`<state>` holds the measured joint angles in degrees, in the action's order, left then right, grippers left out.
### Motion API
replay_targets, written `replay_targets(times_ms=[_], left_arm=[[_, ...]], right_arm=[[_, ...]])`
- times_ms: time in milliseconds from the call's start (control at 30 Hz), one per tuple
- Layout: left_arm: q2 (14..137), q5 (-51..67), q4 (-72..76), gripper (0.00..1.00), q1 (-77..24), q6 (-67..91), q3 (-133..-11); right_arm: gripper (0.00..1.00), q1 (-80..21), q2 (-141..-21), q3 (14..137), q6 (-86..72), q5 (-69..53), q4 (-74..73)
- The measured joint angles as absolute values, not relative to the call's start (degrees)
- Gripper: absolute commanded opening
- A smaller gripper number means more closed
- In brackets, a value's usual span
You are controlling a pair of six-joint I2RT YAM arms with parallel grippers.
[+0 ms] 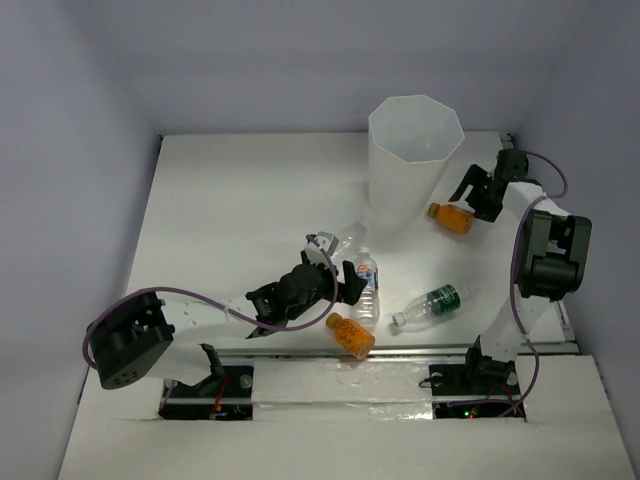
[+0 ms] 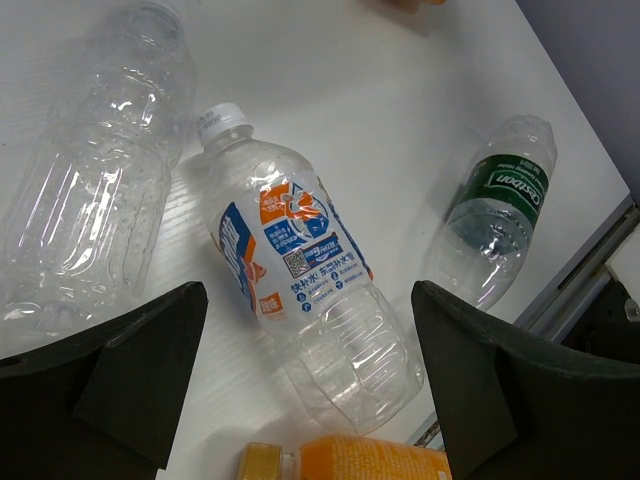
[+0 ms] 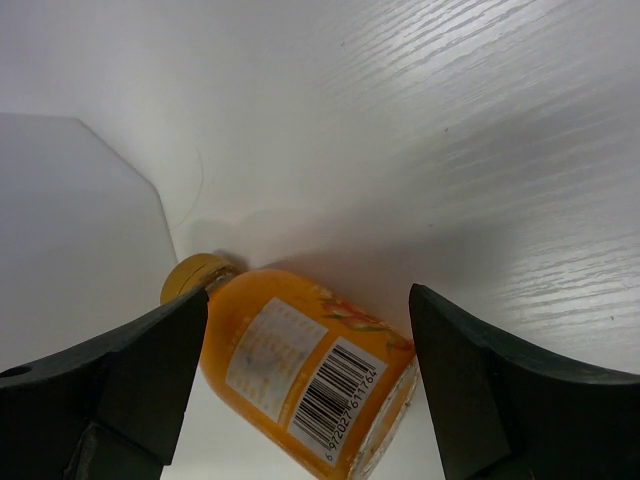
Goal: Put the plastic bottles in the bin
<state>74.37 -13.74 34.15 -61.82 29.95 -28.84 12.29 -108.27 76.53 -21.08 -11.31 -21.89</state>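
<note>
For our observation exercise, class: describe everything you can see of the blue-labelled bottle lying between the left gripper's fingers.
The blue-labelled bottle is clear plastic with a white cap, a blue, orange and white printed label carrying a QR code, and a ribbed lower body. It looks empty. It lies on its side on the white table, between the fingers of the open left gripper, which do not touch it. An orange bottle lies close by its base.

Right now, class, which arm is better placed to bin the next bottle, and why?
Right. The right gripper, open, straddles the orange bottle lying beside the bin. The left gripper hangs open over a blue-labelled bottle, farther from the bin.
</note>
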Motion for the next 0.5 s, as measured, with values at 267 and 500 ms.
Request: replay_targets(times_ms=[267, 500], left_arm=[[74.37, -13.1, 34.98, 0.81, -61.82, 29.98, -28.51], [74.37, -12.58, 35.94, 0.8, -61.82, 30.02, -27.99]], right_arm=[[0.89, 12.29, -102.74, 70.39, -21.32, -12.91, -20.58], [0.94, 11.94, -95.85, 61.63, -22.68, -14.06, -17.45]])
